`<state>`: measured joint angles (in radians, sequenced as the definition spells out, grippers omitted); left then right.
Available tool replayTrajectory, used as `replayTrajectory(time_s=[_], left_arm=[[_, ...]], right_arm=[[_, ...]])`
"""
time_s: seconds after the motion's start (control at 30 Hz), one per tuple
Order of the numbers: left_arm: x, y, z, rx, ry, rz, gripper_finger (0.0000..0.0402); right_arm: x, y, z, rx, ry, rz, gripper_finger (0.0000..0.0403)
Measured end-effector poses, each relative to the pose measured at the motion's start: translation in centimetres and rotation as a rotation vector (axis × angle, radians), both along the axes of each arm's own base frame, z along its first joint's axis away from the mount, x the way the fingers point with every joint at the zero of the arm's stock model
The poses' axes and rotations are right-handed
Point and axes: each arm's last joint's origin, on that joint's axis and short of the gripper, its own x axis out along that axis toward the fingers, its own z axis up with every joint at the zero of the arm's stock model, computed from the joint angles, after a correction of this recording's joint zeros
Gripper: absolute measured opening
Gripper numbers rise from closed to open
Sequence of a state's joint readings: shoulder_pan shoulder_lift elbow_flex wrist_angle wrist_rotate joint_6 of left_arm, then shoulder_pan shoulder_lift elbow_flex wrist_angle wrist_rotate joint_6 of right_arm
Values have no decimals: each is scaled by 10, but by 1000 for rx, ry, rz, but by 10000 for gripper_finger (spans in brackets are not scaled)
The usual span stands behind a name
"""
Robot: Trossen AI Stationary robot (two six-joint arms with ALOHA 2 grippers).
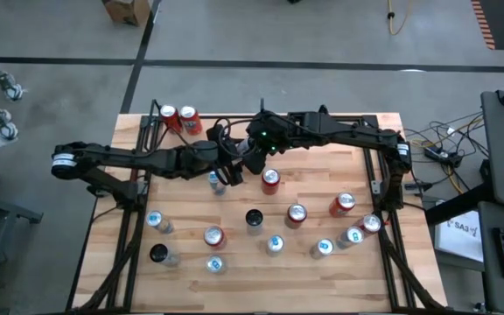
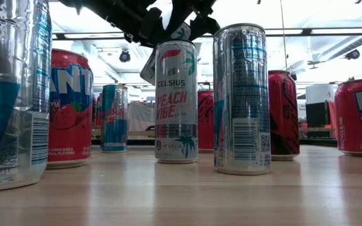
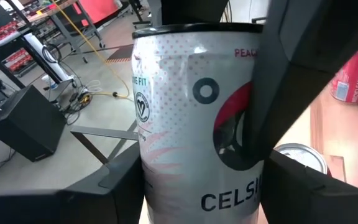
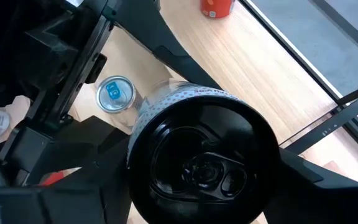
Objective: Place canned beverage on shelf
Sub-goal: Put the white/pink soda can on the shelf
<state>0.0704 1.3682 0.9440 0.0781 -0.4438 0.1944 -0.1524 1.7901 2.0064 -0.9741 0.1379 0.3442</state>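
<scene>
The light wood surface (image 1: 322, 166) fills the middle of the high view, with black frame rails along both of its sides. The shelf (image 1: 150, 131), a narrow bay of thin black frame, sits at the far left corner, and two red cans (image 1: 178, 118) stand just beside its frame. Both dark arms reach in from opposite sides and meet over the far middle of the surface. There the left gripper (image 1: 231, 166) and the right gripper (image 1: 254, 157) are both at the same white Celsius can (image 3: 191, 124), which has a black lid. The can is up off the surface, above the tops of the standing cans, and well apart from the shelf. In the right wrist view the right arm's fingers (image 4: 328, 180) are opening at its sides just below the lid. The left gripper flanks the can's body and grips it. Many loose cans stand across the near half of the surface. A red-topped can (image 1: 270, 180) is just beside the grippers. In the low view a second Celsius can (image 2: 176, 100) stands upright beside a silver can (image 2: 242, 100).
</scene>
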Motion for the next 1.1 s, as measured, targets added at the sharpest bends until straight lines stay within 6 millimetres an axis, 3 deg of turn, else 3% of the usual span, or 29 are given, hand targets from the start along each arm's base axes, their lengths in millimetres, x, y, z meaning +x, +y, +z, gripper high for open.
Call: replayTrajectory(time_s=[0.23,0.47,0.63,0.83,1.1], left_arm=[[-1,1,-6,0,-19,-11,225],[-14,10,-14,8,-92,29,225],[-40,11,-12,23,-215,42,225],[-72,7,-8,62,-338,39,225],[-107,3,-2,137,-476,37,225]], right_arm=[[-2,0,15,-43,-48,30,335],[-9,1,39,-113,-103,82,340],[-14,1,51,-206,-146,132,335],[-4,0,49,-290,-226,214,337],[19,-1,29,-391,-387,303,334]])
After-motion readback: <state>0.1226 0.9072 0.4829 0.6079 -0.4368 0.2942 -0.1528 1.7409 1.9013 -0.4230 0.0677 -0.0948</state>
